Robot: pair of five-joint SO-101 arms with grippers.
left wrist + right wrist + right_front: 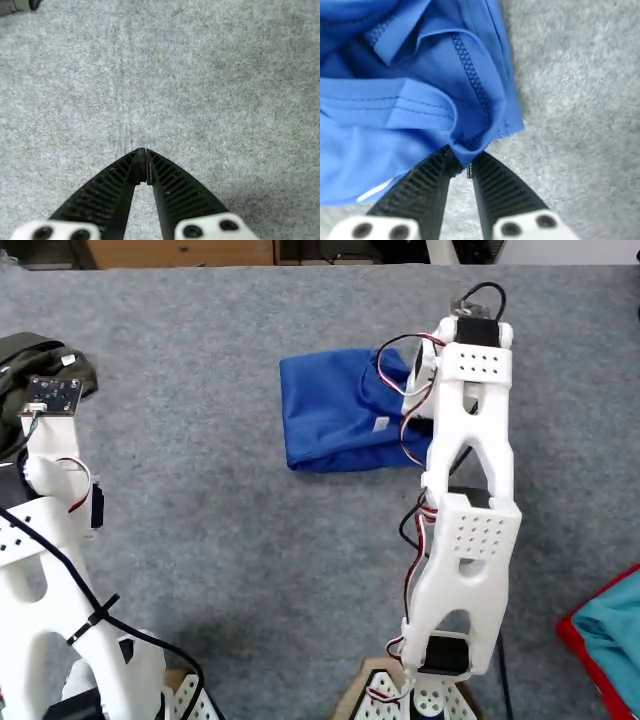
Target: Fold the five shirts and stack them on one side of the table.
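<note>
A blue shirt (pixel 335 410) lies folded into a rough rectangle at the middle of the grey table. The right arm (pixel 468 440) reaches over the shirt's right edge. In the right wrist view my right gripper (pixel 466 169) is shut, its tips pinching a hemmed corner of the blue shirt (pixel 420 90) just above the table surface. The left arm (pixel 45 490) stands at the table's left side. My left gripper (pixel 142 167) is shut with nothing in it, pointing down at bare grey cloth.
A dark olive shirt (pixel 40 355) is heaped at the far left edge, next to the left arm's wrist. A teal garment on a red one (pixel 610 625) pokes in at the right edge. A dark object (pixel 15 5) sits in the corner of the left wrist view.
</note>
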